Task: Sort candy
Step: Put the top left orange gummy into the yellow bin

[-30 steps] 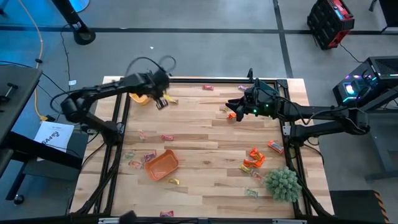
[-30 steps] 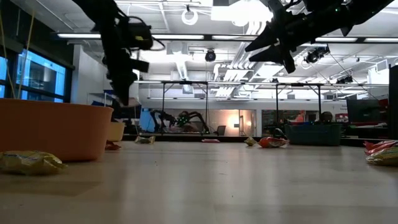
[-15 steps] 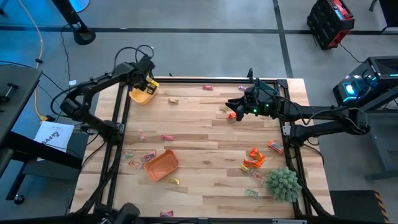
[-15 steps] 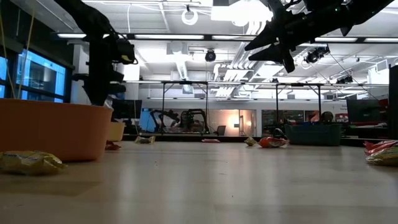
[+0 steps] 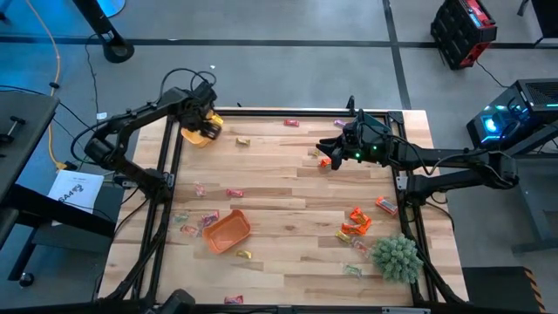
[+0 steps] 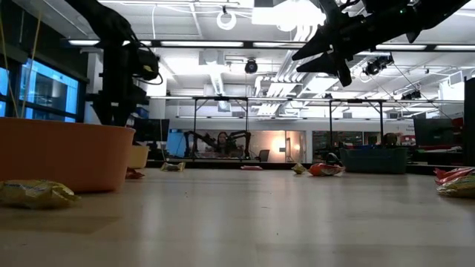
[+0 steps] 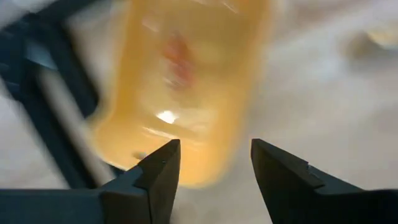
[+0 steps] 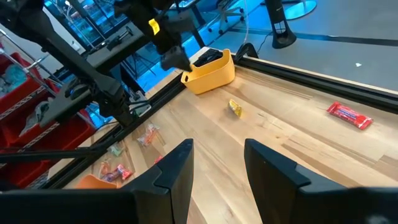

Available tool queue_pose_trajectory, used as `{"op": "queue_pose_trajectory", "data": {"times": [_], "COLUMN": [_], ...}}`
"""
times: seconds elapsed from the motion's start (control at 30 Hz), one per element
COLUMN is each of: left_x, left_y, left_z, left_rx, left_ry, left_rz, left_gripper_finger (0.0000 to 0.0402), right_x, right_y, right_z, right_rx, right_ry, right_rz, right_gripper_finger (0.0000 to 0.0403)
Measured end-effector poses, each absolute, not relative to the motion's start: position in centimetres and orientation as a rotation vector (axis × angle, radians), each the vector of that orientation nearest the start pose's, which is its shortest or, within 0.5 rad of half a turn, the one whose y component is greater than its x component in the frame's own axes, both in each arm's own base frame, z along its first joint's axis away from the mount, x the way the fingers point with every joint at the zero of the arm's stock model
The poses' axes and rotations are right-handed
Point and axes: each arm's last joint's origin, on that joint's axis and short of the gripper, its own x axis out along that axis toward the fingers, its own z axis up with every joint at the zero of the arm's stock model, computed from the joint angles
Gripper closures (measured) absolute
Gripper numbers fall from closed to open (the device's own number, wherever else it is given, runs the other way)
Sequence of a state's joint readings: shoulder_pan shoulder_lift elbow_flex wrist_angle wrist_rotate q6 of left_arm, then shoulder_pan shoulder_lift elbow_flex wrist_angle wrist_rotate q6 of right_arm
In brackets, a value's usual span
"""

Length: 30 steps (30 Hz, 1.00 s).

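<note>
Left gripper (image 5: 203,123) hangs right over the yellow tray (image 5: 197,135) at the counter's (image 5: 288,187) far left corner, jaws apart and empty. Candy (image 5: 235,193) lies scattered everywhere, so lift straight up and pick an isolated piece. Right gripper (image 5: 330,150) waits mid-counter, jaws spread, holding nothing.

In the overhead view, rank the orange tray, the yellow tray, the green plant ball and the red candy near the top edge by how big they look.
1. Green plant ball and orange tray: look about alike, no clear ranking.
2. Yellow tray, partly hidden under the left hand.
3. Red candy, by far the smallest.
</note>
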<state>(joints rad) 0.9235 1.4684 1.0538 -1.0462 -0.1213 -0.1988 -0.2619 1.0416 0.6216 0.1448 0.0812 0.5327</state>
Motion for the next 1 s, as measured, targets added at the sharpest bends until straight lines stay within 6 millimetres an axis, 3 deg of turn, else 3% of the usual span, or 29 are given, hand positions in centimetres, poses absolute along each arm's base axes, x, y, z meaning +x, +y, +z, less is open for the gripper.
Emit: {"op": "queue_pose_trajectory", "data": {"times": [0.1,0.27,0.47,0.63,0.73,1.0], "left_x": [15.5,16.9,18.4,18.0,17.3,16.6], "left_y": [18.7,14.3,8.3,4.0,2.4,2.0], "left_z": [23.1,24.3,25.7,22.9,20.7,15.4], "left_rx": [-0.791,-0.723,-0.727,-0.846,-0.907,-1.113], "left_ry": [1.354,1.47,1.39,1.388,1.397,1.186], "left_rz": [0.883,0.776,0.864,1.023,1.135,1.261], "left_gripper_finger": [0.0209,0.0217,0.022,0.022,0.022,0.022], "right_x": [21.9,21.9,21.9,21.9,21.9,22.0], "right_y": [-6.1,-6.1,-6.1,-6.1,-6.1,-6.1], "right_z": [26.0,26.0,26.0,26.0,26.0,26.0], "right_rx": [0.549,0.55,0.558,0.557,0.558,0.583], "right_ry": [0.178,0.178,0.177,0.177,0.177,0.174], "right_rz": [-0.407,-0.407,-0.408,-0.408,-0.408,-0.406], "right_gripper_finger": [0.0265,0.0265,0.0265,0.0265,0.0265,0.0265]}}
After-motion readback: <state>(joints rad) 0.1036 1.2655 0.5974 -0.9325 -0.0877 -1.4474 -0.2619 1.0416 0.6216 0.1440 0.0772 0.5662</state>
